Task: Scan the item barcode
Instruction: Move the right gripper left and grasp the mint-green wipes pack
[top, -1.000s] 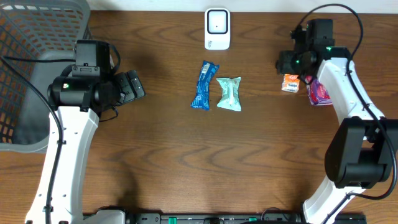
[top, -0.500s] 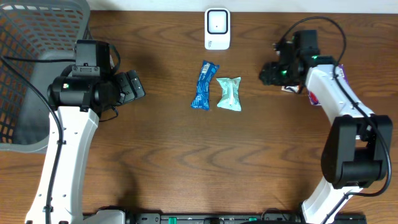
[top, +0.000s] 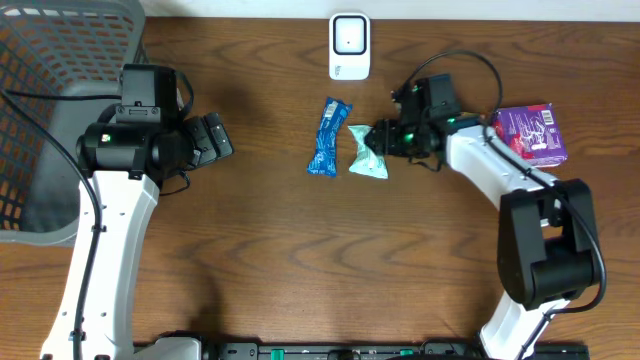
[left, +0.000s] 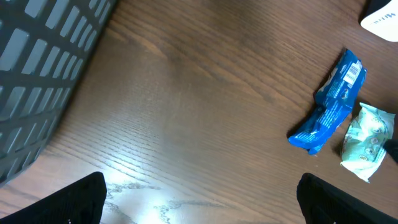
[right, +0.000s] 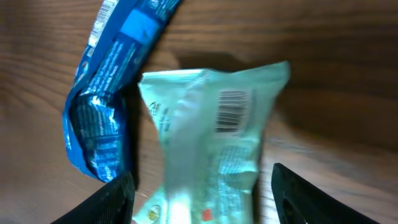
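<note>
right arm has been swung from the far right of the worktop (top: 270, 230) to its middle over the last second. right claw (top: 380, 138) is held at the mint-green packet (top: 366, 155), fingers spread wide on either side, not closed on it. a barcode (right: 231, 112) is seen face-up on the packet. a blue packet (top: 327, 138) lies just beside it, toward the left arm. a white scanner (top: 349, 45) is set beyond both. left claw (top: 215, 140) is held released near the grey basket (top: 60, 60).

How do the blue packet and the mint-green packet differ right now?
The shiny blue foil packet is long, narrow and crumpled; the mint-green plastic packet is shorter and wider. The right tool hovers over the green one, not the blue. Both lie side by side on the wooden table.
</note>
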